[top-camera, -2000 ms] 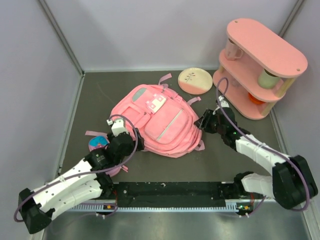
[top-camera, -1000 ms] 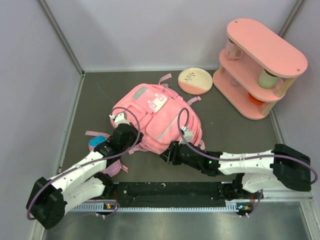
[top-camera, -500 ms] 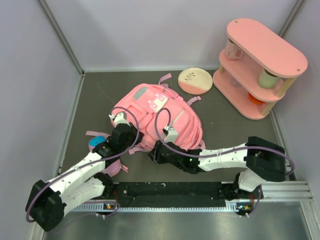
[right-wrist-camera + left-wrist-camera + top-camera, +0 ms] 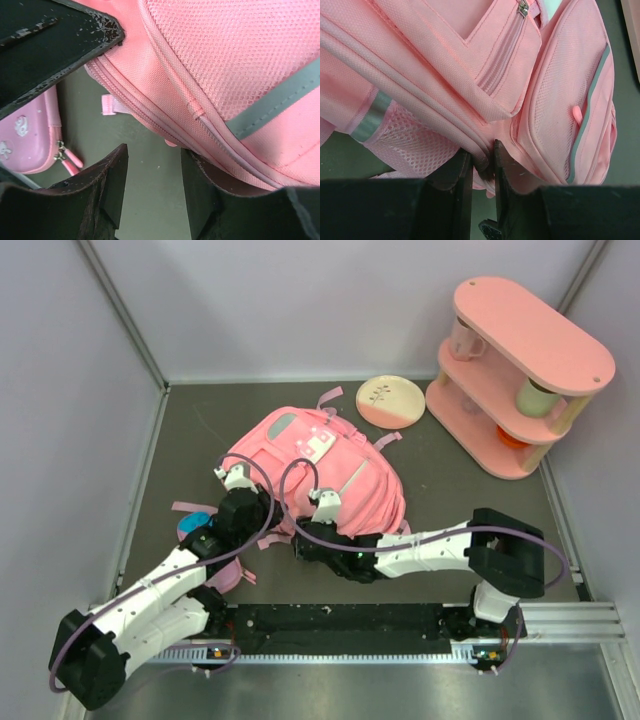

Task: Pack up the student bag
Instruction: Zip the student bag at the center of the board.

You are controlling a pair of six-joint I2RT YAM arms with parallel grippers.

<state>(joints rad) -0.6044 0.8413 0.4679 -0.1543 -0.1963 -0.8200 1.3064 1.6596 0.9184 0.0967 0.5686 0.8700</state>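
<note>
The large soft pink fabric backpack with a grey stripe and a white-and-mint patch (image 4: 290, 445) lies flat near the middle of the dark tabletop (image 4: 450, 490), front pockets facing up and straps trailing toward the far edge. The left gripper (image 4: 250, 502) is at the bag's near-left edge. The left wrist view shows it (image 4: 482, 155) clenched on a fold of the pink fabric at the zip seam, beside the mesh side pocket. The right gripper (image 4: 305, 540) sits low against the bag's near edge, close beside the left one. In the right wrist view its jaws (image 4: 154, 160) stand apart with bare tabletop between them, grasping nothing. The bag's seamed edge (image 4: 240, 50) runs just above the right-hand finger. A small pink zipped pouch with white motifs (image 4: 25, 135) lies on the tabletop near the bag's near-left side. A round cream-and-pink plate (image 4: 391, 401) rests by the far edge. A pink two-tier shelf (image 4: 520, 370) stands in the far right corner.
</note>
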